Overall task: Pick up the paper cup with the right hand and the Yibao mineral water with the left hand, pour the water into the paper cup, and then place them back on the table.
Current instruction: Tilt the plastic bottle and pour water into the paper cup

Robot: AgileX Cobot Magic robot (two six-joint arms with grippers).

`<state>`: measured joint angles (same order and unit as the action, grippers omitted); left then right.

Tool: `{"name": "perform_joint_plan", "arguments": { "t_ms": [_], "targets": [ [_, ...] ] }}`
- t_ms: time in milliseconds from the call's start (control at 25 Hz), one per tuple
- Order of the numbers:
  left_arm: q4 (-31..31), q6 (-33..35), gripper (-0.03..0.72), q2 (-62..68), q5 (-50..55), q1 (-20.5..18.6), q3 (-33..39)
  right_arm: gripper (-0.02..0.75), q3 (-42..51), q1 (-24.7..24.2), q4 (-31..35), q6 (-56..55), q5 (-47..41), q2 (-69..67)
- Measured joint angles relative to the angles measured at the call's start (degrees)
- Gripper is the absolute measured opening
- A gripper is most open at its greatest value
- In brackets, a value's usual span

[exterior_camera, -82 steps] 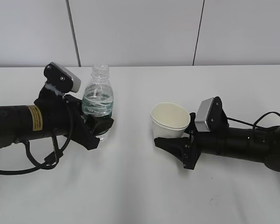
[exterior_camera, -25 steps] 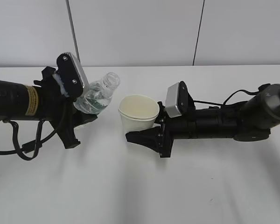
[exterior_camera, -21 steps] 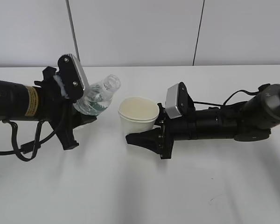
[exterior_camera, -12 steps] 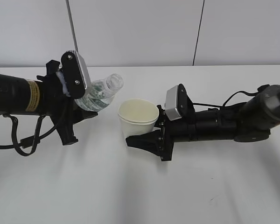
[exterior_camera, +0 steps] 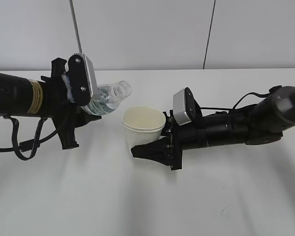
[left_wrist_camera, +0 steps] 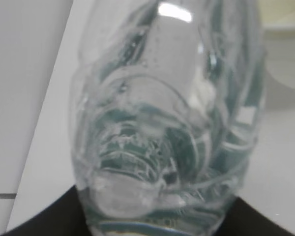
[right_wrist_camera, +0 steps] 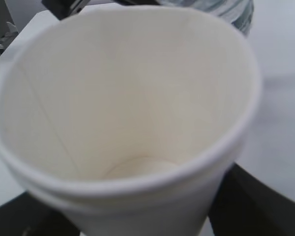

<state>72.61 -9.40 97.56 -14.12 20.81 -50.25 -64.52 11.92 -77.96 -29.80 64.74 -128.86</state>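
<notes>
The paper cup (exterior_camera: 143, 128) sits upright in the right hand (exterior_camera: 150, 147), raised a little off the table (exterior_camera: 147, 206), its open mouth turned up to catch a pour; in the right wrist view its inside (right_wrist_camera: 128, 123) looks dry and pale, with no water that I can make out. The Yibao mineral water (exterior_camera: 107, 99) is clamped in the left hand (exterior_camera: 83, 115), tipped over with its uncapped neck pointing right and slightly up, just above and to the left of the cup's rim; this tilt judges as the start of the pour, bottle mouth lined up over the cup but not yet fully above it. The right hand's fingers stand fairly wide, closed round the cup's lower wall; the left hand is about half closed on the bottle's body (left_wrist_camera: 172, 123). Hidden: the left fingers lie mostly behind the bottle and the grey-white block (exterior_camera: 83, 81); the left wrist view is filled by blurred ribbed plastic, so the water level is hard to read; whether any stream has left the neck cannot be told.
</notes>
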Motion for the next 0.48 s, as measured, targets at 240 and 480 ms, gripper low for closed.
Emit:
{"name": "perform_joint_plan", "arguments": {
  "t_ms": [240, 480],
  "targets": [
    [2.66, 0.33, 0.335, 0.00, 0.86, 0.00, -1.70, 0.521, -0.81, 0.00, -3.11, -1.33, 1.09, 0.00],
    [8.41, 0.40, 0.335, 0.00, 1.25, 0.00, -1.76, 0.521, -1.17, 0.73, -3.43, -2.06, 1.19, 0.00]
  ]
}}
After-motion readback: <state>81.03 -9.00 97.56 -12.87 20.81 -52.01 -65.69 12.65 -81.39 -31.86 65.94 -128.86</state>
